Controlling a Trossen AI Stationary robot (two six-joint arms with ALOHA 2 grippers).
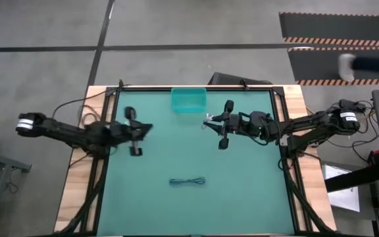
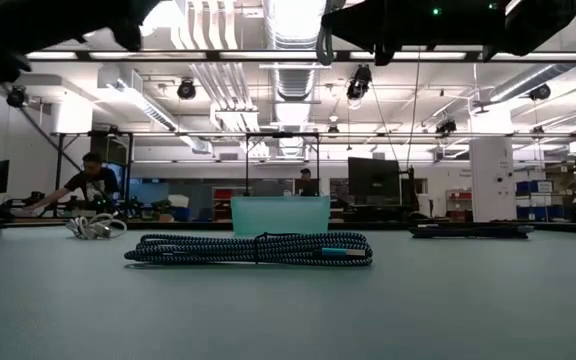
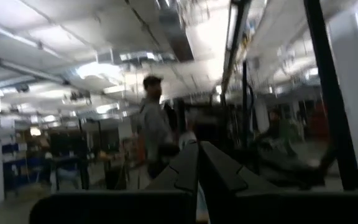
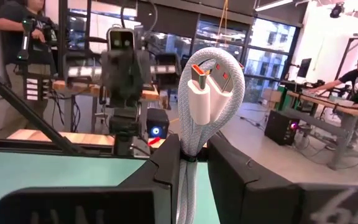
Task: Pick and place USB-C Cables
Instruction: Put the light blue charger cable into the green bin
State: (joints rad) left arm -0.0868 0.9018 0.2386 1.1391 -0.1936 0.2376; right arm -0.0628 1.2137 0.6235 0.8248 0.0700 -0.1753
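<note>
**White cable clamped in right gripper near the bin**

Right gripper [image 4: 188, 163] was seen clamped on a white cable [image 4: 205, 99], the looped bundle standing up between the fingers with its two plugs at the top. From above, that gripper [image 1: 210, 122] was placed just beside the teal bin [image 1: 189, 100], with the cable visible only as a pale fleck at its tip. The left gripper [image 3: 197, 163] was held above the mat's left side, its fingers pressed together on nothing.

A dark braided cable [image 1: 187, 181] was left lying on the green mat [image 1: 242, 191], well apart from both arms. Another pale bundle [image 2: 96, 227] was caught in the table-level view, possibly the third cable, though too small to be sure.

The cables were judged light, soft and floppy; a grip across the middle of the bundle, where the strands are gathered, would be steadiest, as loose ends may sag or slip.

The braid's weave and tie were shown only by the table-level view [image 2: 250, 248]; the layout relative to the bin was given most clearly from overhead.
</note>
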